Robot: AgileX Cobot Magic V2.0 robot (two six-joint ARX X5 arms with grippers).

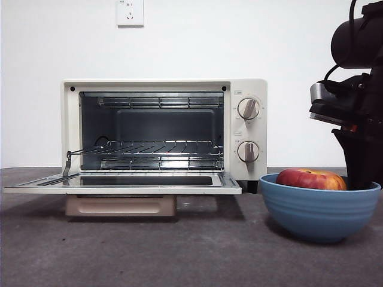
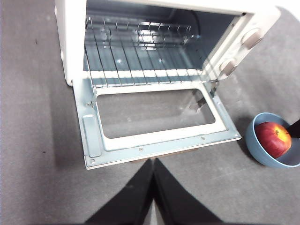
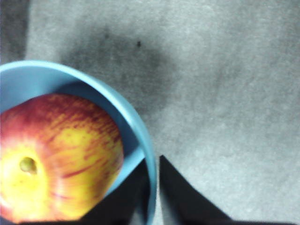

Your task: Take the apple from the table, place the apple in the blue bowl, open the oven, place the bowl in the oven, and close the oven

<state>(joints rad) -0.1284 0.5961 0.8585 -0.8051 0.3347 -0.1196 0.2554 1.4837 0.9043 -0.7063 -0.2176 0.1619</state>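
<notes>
Front view first: we see the oven [image 1: 164, 130] standing on the table [image 1: 179, 251] with its door [image 1: 122, 182] dropped flat, the wire rack [image 1: 149, 149] bare inside and the two knobs [image 1: 248, 109] on the panel at its side. Just beside the oven sits the blue bowl [image 1: 317, 212], and the apple [image 1: 311, 179] lies in it, its top showing above the rim. Our right arm comes down dark at that side of the picture, its tip reaching the far edge of the bowl. From the right wrist we find the right gripper [image 3: 152, 187] set astride the bowl's wall [image 3: 140, 136]: one jaw inside next to the apple [image 3: 56, 154], the other outside over the table [image 3: 225, 93], the two pinched onto the rim between them. From the left wrist we see the left gripper [image 2: 153, 187] hanging above the table in front of the lowered door [image 2: 154, 124], its jaws pressed together with nothing between them. That same view shows the bowl [image 2: 262, 157] off to the knob side of the oven [image 2: 159, 42], clear of the door, with the apple [image 2: 273, 139] resting in it.
</notes>
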